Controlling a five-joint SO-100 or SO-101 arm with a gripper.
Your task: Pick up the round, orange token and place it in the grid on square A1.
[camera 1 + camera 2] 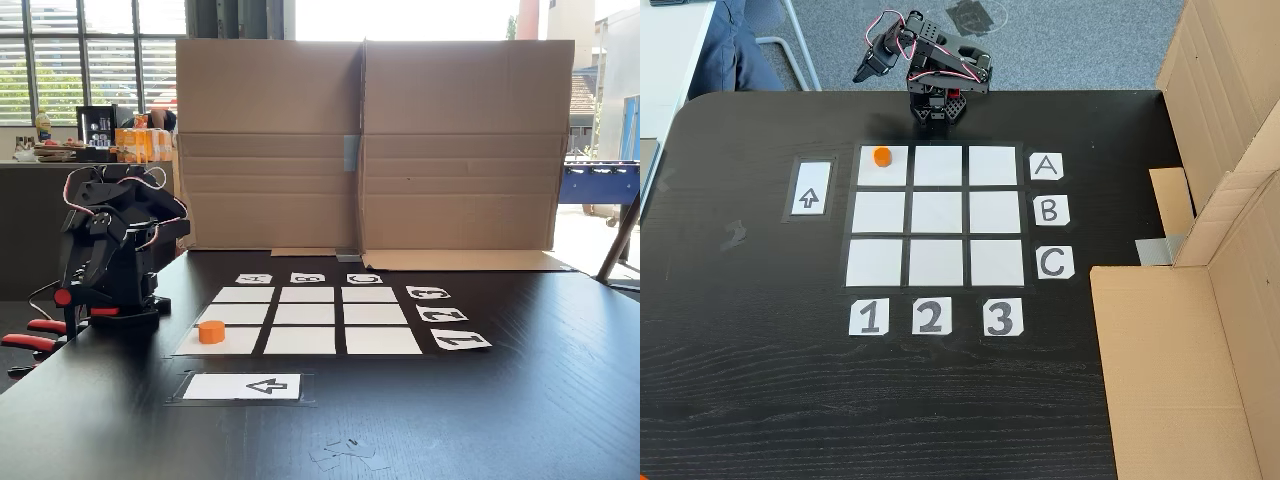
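Paper scraps [345,452]: lie near the bench's front edge in the fixed view from the front, well apart from the grid and no concern.
Arrow card [243,386]: white card with a black arrow, between that front edge and the grid — not a target square.
Token [211,332]: small orange cylinder, upright, already on a corner cell of the grid; in the fixed view from above [881,156] it sits toward that cell's arm-side edge, inside its borders.
Square A1 [883,166]: the cell in row A and column 1, beside A2; the token rests on it.
Grid [936,262]: three-by-three white cells, number cards along one side, letter cards along another.
Step in hand: by my reading the placing is done, so the job now is to stay clear — any arm move should rise and fold away from the A row, not sweep across it, since a light token would slide easily.
Arm [935,75]: folded up over its base at the bench edge beside row A.
Gripper [72,268]: hangs tucked down by the base, well apart from the token, carrying nothing; I cannot tell whether its jaws are parted or closed.
Cardboard screen [370,145]: stands along the far bench edge, behind the grid.
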